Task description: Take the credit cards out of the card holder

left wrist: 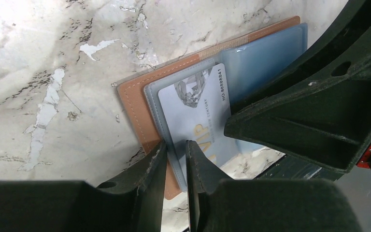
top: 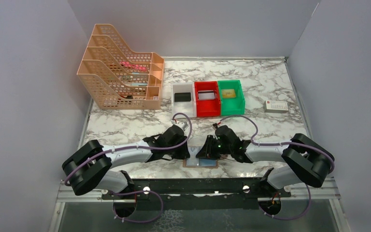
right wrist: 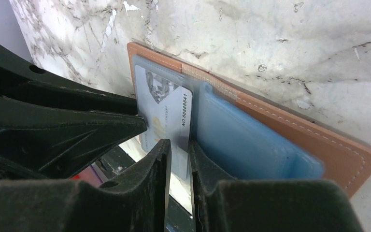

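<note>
One card holder (top: pixel 200 163) | flat | long axis left-right | credit card (right wrist: pixel 166 113) juts nearward

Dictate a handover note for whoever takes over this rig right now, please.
Left gripper: nearly shut on the card holder's left edge, seemingly pinning it.
Right gripper: nearly shut over the silver card, partly out of its pocket.
Holder lies open at the table's near edge.
Done: black card in the white bin.
Left: pull the silver card free, then check other pockets.
</note>
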